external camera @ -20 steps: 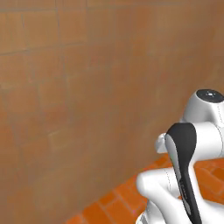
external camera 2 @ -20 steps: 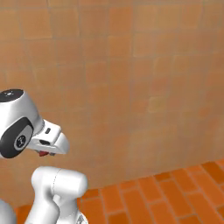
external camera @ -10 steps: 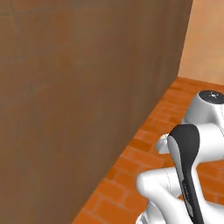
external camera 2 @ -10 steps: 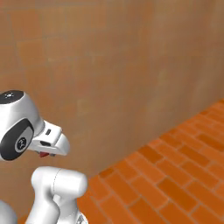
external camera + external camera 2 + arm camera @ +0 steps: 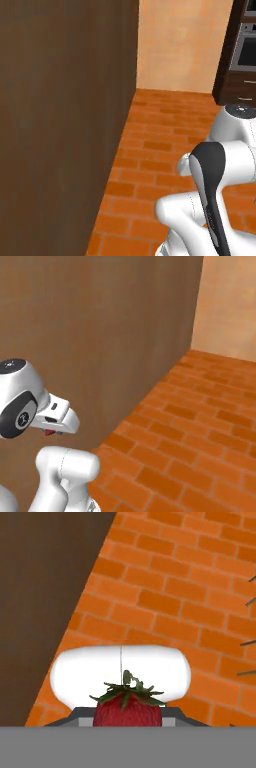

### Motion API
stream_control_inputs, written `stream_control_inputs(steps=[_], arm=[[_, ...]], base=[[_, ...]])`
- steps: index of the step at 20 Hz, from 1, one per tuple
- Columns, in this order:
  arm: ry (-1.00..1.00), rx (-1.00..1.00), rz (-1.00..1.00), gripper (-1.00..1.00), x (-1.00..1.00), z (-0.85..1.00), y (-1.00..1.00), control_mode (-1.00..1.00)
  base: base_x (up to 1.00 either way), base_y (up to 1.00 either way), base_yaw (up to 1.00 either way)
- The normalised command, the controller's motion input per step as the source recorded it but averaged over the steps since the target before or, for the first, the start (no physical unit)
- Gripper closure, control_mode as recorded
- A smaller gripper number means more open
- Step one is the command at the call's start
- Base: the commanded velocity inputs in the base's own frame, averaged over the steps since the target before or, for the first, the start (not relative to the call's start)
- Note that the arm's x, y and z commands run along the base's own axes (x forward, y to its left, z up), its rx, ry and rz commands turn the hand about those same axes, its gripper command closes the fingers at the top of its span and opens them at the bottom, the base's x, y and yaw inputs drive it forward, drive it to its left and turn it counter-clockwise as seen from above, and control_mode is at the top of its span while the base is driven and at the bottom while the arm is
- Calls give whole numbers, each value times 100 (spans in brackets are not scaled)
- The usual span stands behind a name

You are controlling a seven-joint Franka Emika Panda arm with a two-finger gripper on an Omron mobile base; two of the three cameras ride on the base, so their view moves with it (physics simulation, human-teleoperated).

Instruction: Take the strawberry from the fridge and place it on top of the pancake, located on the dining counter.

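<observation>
The strawberry, bright red with a green leafy cap, sits at the bottom of the hand view, and my gripper is shut on it. A sliver of the red strawberry shows under the folded hand in the right base view, held high above the floor and close to the arm. The fridge, the pancake and the dining counter are out of view.
A tall dark brown tiled wall stands close on the left. Orange brick floor stretches ahead to a beige wall. A dark cabinet with an oven stands at far right.
The whole picture has swung sideways, so the base has turned: the brown wall slid left, and the brick floor, far wall and oven cabinet came into view. The arm keeps its folded pose.
</observation>
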Motion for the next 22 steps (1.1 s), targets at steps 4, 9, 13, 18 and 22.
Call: stream_control_inputs(steps=[4, 9, 13, 18, 22], arm=[[0, 0, 0, 100, 0, 0, 0, 100], [0, 0, 0, 100, 0, 0, 0, 100], [0, 0, 0, 100, 0, 0, 0, 100], [0, 0, 0, 100, 0, 0, 0, 100], [0, 0, 0, 100, 0, 0, 0, 100]], base=[[69, -13, -69], [37, -24, -78], [31, -32, -77], [32, -35, -77], [42, -27, -74]])
